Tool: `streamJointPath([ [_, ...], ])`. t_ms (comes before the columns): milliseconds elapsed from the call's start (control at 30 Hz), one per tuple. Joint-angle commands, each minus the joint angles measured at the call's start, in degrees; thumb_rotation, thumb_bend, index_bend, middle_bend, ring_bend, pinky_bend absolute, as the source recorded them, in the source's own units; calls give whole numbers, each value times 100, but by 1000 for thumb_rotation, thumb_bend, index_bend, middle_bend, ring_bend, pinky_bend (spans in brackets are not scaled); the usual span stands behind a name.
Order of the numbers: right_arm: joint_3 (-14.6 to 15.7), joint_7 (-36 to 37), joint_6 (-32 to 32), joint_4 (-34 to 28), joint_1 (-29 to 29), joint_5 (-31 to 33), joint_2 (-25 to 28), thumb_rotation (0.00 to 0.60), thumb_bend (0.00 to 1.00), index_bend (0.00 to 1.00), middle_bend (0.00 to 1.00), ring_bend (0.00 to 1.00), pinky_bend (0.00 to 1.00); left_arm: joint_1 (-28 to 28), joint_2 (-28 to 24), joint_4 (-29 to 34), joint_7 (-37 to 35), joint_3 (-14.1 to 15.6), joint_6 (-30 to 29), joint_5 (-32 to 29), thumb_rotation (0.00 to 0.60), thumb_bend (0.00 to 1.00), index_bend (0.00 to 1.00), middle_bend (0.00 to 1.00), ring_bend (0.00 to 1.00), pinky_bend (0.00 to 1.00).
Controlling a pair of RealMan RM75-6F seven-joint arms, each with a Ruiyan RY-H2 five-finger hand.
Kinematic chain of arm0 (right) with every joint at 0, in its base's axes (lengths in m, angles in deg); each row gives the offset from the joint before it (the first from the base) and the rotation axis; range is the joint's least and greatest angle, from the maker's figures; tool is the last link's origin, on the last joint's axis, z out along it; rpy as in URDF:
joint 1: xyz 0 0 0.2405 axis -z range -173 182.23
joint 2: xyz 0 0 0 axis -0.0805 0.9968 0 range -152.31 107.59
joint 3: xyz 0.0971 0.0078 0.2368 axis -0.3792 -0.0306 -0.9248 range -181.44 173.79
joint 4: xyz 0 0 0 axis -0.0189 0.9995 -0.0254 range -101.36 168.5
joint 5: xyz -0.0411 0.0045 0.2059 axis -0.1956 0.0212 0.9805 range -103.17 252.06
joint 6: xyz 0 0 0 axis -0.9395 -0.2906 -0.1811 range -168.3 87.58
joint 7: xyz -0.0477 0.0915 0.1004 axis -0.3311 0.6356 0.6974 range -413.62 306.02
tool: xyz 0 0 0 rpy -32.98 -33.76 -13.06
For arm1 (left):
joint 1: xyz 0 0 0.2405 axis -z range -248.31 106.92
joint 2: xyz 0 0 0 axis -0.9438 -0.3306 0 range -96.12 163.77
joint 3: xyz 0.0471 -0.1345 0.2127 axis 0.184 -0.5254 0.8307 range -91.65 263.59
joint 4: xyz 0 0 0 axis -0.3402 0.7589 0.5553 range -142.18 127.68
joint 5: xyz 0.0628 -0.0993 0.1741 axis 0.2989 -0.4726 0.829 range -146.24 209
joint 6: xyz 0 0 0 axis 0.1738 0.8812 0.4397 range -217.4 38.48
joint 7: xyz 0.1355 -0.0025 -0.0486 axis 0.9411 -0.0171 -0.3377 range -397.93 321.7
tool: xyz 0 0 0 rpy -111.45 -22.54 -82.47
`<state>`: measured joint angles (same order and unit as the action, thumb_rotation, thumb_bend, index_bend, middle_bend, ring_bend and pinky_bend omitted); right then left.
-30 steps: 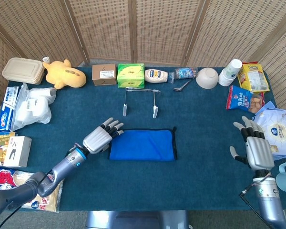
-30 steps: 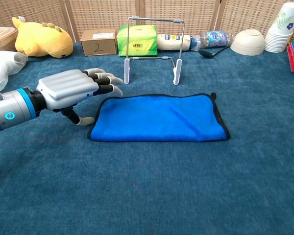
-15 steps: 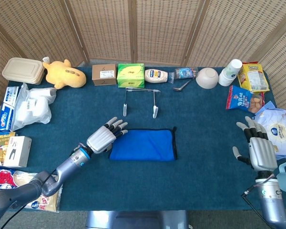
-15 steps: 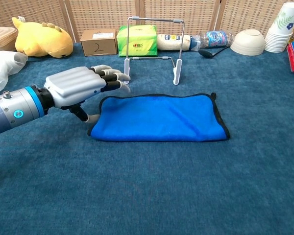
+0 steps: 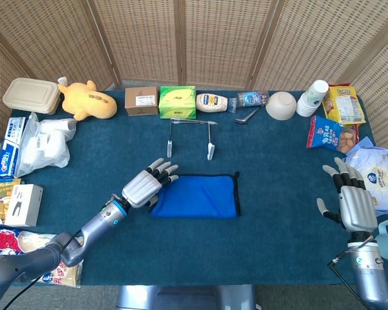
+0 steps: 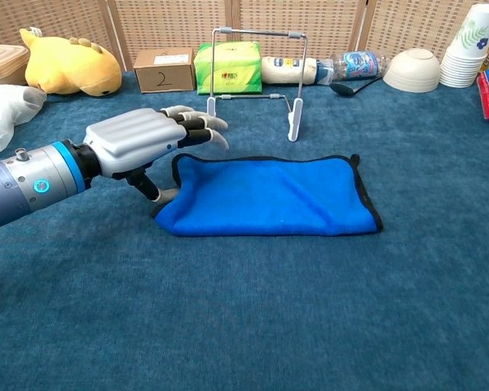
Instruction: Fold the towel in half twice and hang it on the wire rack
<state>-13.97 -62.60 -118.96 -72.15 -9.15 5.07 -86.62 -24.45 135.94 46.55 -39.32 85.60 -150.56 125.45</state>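
Observation:
A blue towel, folded into a long rectangle with a dark trim, lies flat mid-table. Behind it the wire rack stands upright on two white feet. My left hand is at the towel's left edge, palm down, with its fingers spread just above that edge. Its thumb touches the near left corner, where the cloth bulges up a little. At the table's right edge my right hand hovers with fingers apart, holding nothing; only the head view shows it.
Along the back stand a yellow plush, a brown box, a green tissue box, a bottle, a white bowl and stacked cups. Snack bags line the right side, with plastic bags and boxes on the left.
My left hand has slid right up to the towel's left edge, and that edge has been pushed slightly right and bunched. My right hand has drifted a little toward the right.

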Motion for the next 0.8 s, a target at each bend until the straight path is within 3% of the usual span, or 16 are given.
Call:
streamJointPath([
  [33,-1,-1,1,-1,4,1,2,600,341,157,11,0,0,12,10,-25,1,6,2,8,600,401,176,57,0,0],
  [367,-17,-14,-9,-18,24,22,17,600,341,158,11,0,0,79,131,-100,-103,-40,-5,-5,600,397,200,64,0,0],
  [800,-34,-4,-31,-49,71,49,60,600,342,160,11,0,0,187,224,-182,-228,-42,81,-23,600,398,308,80,0,0],
])
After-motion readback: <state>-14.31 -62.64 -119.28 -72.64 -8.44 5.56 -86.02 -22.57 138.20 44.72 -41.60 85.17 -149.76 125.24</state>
